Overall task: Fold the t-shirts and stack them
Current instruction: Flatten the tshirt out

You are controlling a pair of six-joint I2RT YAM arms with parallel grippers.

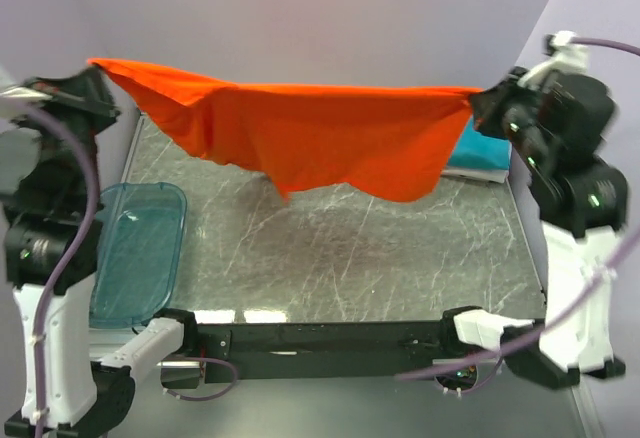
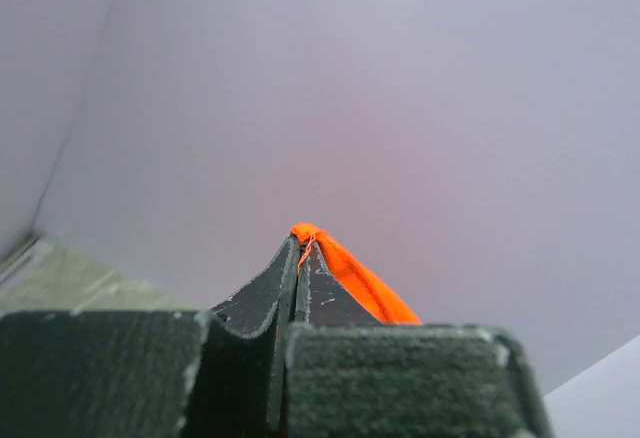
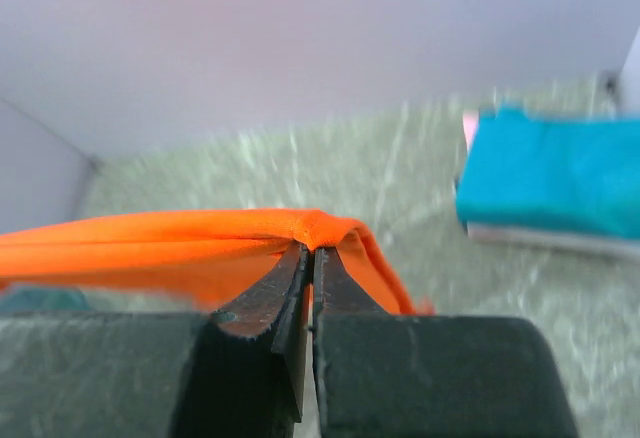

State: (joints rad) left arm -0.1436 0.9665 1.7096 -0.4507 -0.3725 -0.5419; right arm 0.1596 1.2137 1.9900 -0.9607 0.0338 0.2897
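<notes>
Left hand (image 2: pixel 300 248) and right hand (image 3: pixel 312 254) clamp corners of the orange-red shirt (image 1: pixel 320 133), stretched above table (image 1: pixel 350 258).

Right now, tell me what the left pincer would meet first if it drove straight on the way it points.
Apart from the orange t-shirt pinched in its tips, the left pincer faces only the pale wall; its distance is unclear from this view.

- One orange shirt (image 1: pixel 310 133) is seen.
- Three folded shirts are counted: teal shirt (image 3: pixel 550 173), pink shirt (image 3: pixel 468 128), white shirt (image 3: pixel 540 241).
- One bin (image 1: pixel 140 248) is seen.
- Two grippers are counted: left gripper (image 2: pixel 300 253), right gripper (image 3: pixel 312 256).
</notes>
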